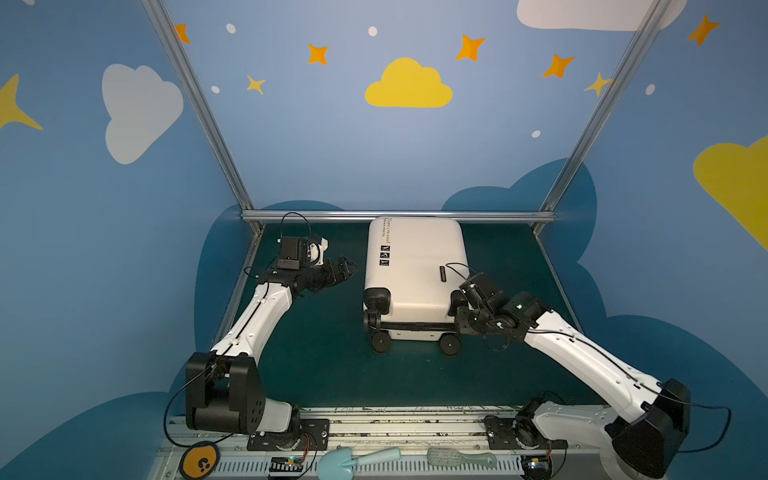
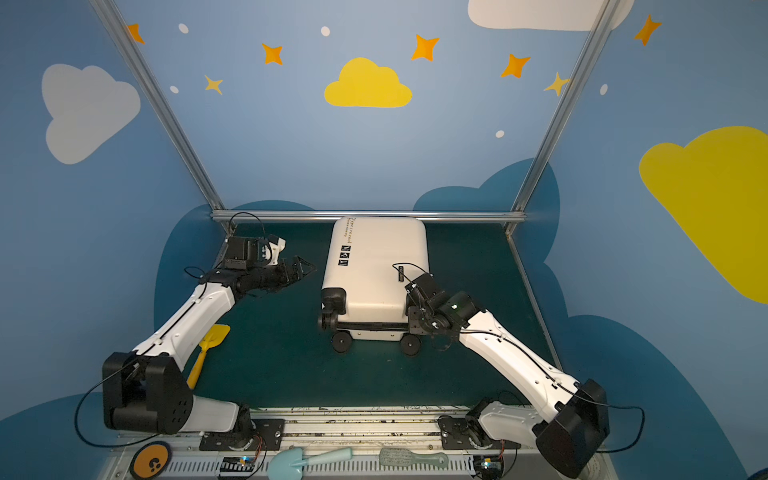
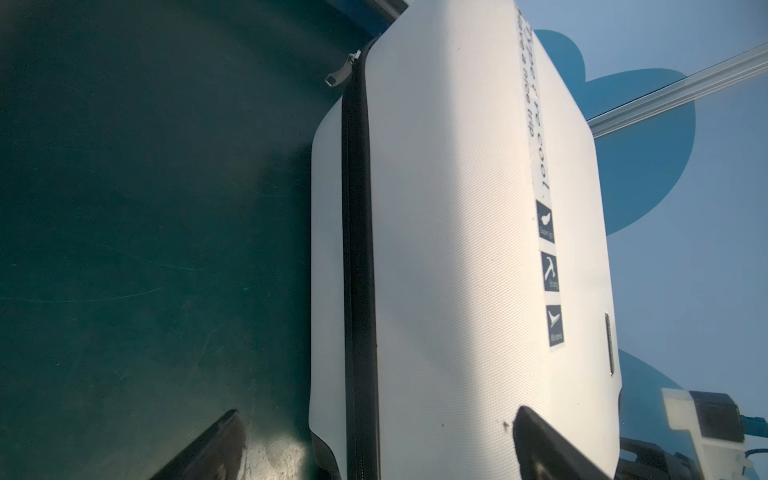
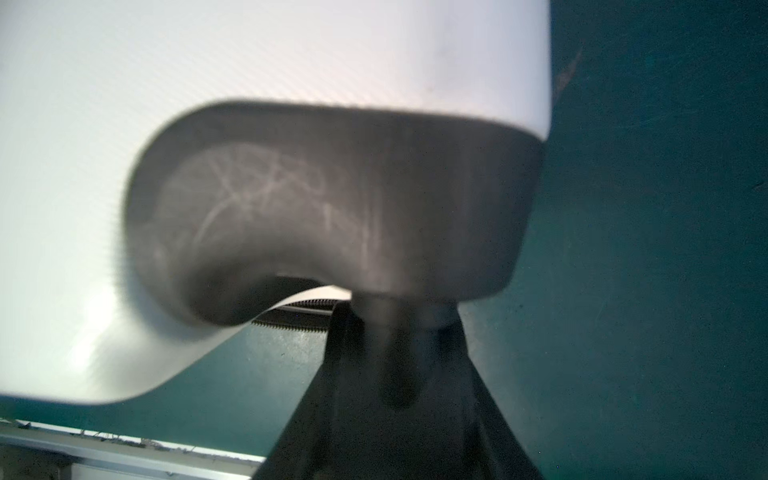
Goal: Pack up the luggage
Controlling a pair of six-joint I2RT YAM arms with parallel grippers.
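The luggage (image 1: 415, 270) lies flat and shut in the middle of both top views, on the green table (image 1: 316, 365). Its top end is against the metal rail (image 1: 399, 216) at the back, and its black wheels point toward the lower edge of the frame. In the left wrist view the zipper (image 3: 357, 249) runs closed along the seam, with its pull tab (image 3: 338, 75) in the upper part of the frame.

The left gripper (image 1: 348, 267) hovers to the left of the case, level with its stickers, jaws wide apart, empty and clear of the shell. The right gripper (image 1: 460, 321) is at the case's lower right corner. In the right wrist view its fingers (image 4: 316, 395) flank the caster stem (image 4: 403, 316) beneath the black wheel housing (image 4: 332, 208) — the picture is blurred, so I cannot tell whether they pinch the stem or only bracket it.

Nothing appears to be packed yet. A yellow shovel (image 2: 205, 353) lies on the table at the lower left, partly hidden by the left arm. A blue shovel (image 1: 357, 459) and a brush (image 1: 461, 459) rest along the bottom edge.

The step in hand looks like the first one — taking hold of the closed case at its wheel end to steady or turn it. The next move probably calls for a firm grip there while the left gripper goes for the pull tab and draws it round the seam. The tab is small and sits at the far end, so fine alignment will matter.
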